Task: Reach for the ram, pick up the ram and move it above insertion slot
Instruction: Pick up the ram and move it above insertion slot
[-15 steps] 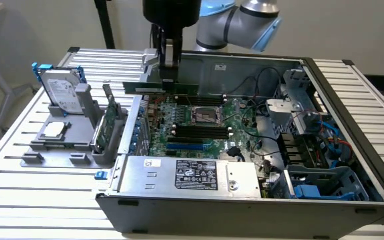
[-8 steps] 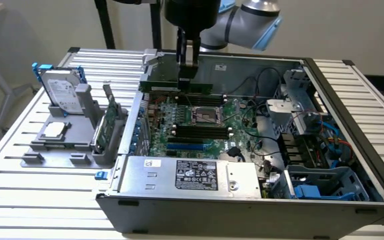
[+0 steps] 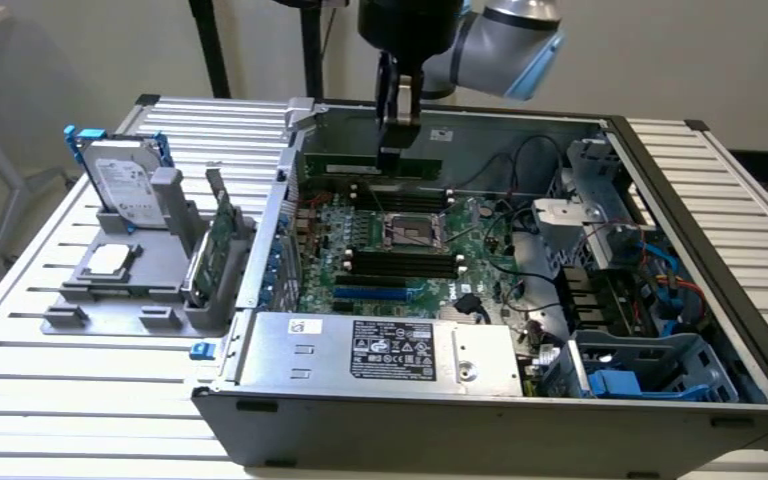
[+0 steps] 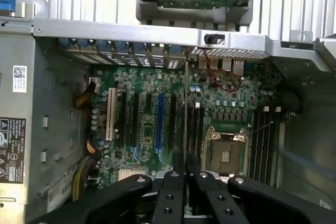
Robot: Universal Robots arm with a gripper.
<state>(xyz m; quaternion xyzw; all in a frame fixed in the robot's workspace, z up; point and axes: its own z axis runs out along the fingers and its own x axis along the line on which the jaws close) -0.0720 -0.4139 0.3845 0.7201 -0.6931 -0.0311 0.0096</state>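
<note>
Open computer case (image 3: 704, 300) on slatted table (image 3: 37, 300); hard drive (image 3: 124, 180) upright in grey holder (image 3: 131, 290).

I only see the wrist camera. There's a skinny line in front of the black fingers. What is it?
Observer: That is the ram, edge-on to you. In the exterior view it is a long green stick, clamped in the gripper.
Operator: Is it in a slot yet?
Observer: It looks not. The exterior view shows it held up above the motherboard, near the case's far wall.
Operator: What's outside the box?
Observer: A silver hard drive with blue tabs stands upright in a gray holder, on the exterior view's left.
</note>
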